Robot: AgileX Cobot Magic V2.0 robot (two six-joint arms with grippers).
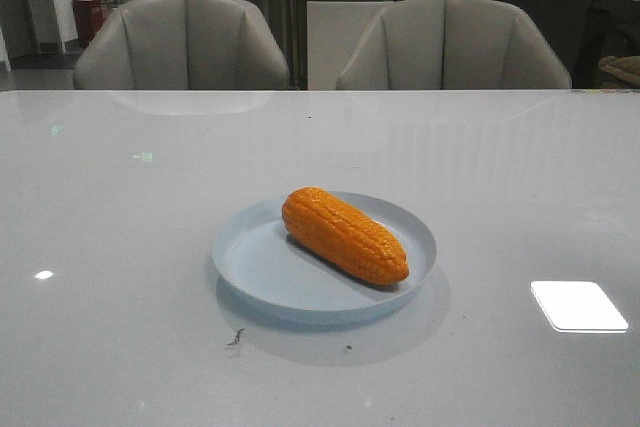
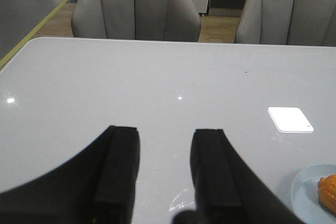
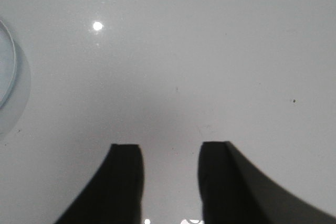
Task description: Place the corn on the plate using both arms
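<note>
The orange-yellow corn (image 1: 343, 234) lies on its side inside the pale blue plate (image 1: 260, 269) at the table's middle, tapered end toward the front right. Neither arm shows in the front view. In the left wrist view my left gripper (image 2: 165, 131) is open and empty over bare table, with the plate's edge (image 2: 307, 198) and one end of the corn (image 2: 329, 192) off to one side. In the right wrist view my right gripper (image 3: 169, 146) is open and empty over bare table, with the plate's rim (image 3: 10, 64) at the frame's edge.
Two grey armchairs (image 1: 182, 42) (image 1: 452, 44) stand behind the table's far edge. Bright light reflections (image 1: 578, 305) lie on the glossy white tabletop. A small dark speck (image 1: 236, 337) sits just in front of the plate.
</note>
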